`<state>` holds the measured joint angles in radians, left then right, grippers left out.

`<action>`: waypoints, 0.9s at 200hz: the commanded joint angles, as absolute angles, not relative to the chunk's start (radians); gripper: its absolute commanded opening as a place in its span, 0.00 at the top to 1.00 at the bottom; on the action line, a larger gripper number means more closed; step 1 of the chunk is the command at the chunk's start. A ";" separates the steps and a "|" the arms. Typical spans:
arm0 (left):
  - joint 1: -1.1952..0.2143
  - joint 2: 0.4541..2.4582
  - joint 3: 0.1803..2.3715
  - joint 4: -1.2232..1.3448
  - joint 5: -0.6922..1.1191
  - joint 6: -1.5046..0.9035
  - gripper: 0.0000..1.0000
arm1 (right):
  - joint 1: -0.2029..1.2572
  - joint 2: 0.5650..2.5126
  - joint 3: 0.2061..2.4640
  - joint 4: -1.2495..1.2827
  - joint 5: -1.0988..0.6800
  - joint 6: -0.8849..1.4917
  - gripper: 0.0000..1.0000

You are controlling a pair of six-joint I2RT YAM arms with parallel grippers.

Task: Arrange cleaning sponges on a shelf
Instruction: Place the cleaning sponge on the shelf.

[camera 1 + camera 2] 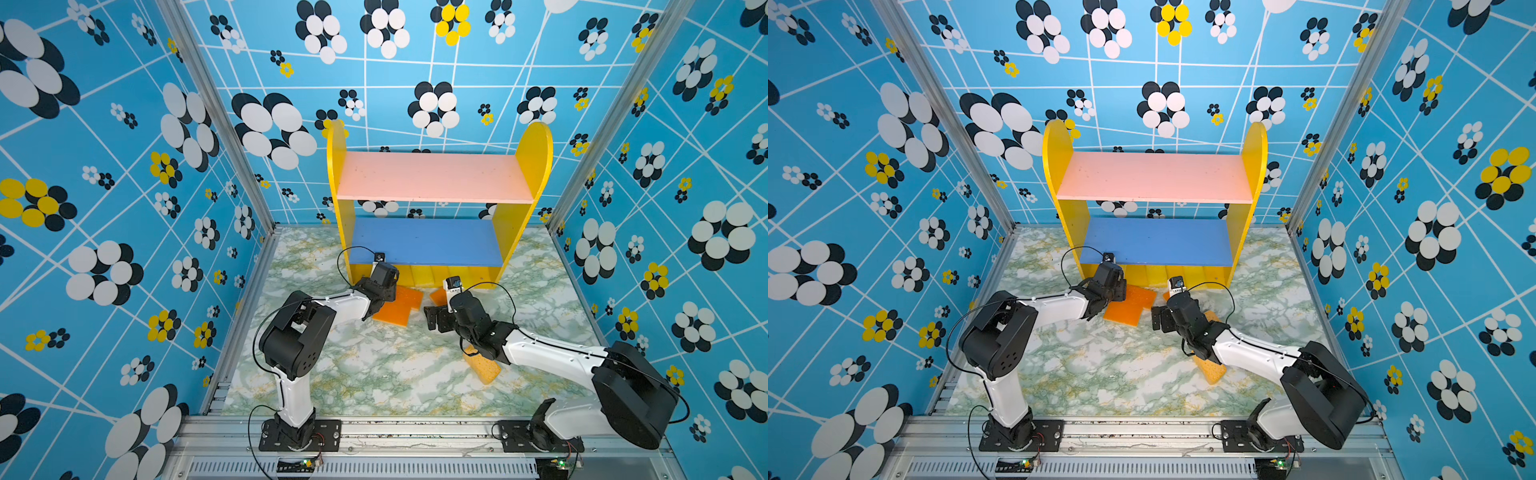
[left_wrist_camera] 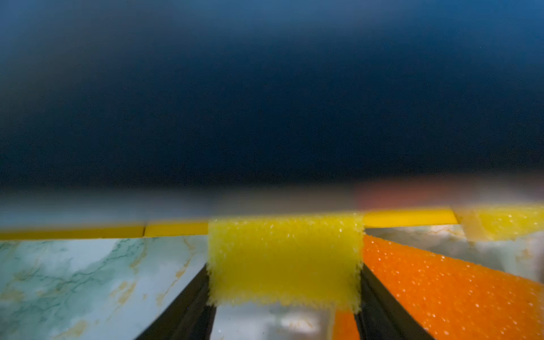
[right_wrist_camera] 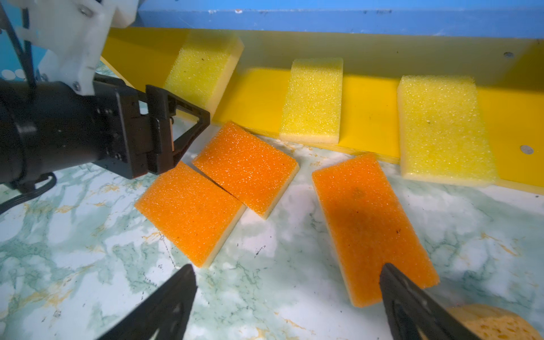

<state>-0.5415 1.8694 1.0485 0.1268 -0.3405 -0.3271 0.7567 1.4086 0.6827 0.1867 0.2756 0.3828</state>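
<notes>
Left wrist view: left hand (image 2: pixel 285 269) has a yellow sponge (image 2: pixel 284 253) between its fingers at the shelf (image 2: pixel 176 229) base edge, pinching or just touching, cannot tell; right hand (image 3: pixel 287 267) spread wide by an orange sponge (image 3: pixel 371 223) on the counter (image 3: pixel 88 265)

Three sponges (image 3: pixel 312 100) on shelf base (image 3: pixel 371 112), three orange ones before it (two touching)

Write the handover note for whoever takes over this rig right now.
Left gripper: part open around a yellow sponge, on the shelf's yellow base.
Right gripper: open, over an orange sponge on the table.
Done: two other yellow sponges lie on the base.
Left: that one, two more orange sponges and two porous sponges, all on the table; pink board and blue board are bare.
</notes>
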 commanded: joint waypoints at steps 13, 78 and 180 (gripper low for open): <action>-0.520 1.910 1.051 0.147 -0.336 -0.310 0.31 | 0.751 1.434 0.724 0.152 0.267 0.391 0.01; -0.508 1.918 1.003 0.222 -0.332 -0.291 0.32 | 0.750 1.443 0.753 0.128 0.256 0.390 0.01; -0.522 1.922 0.868 0.440 -0.373 -0.267 0.33 | 0.751 1.456 0.775 0.113 0.252 0.388 0.01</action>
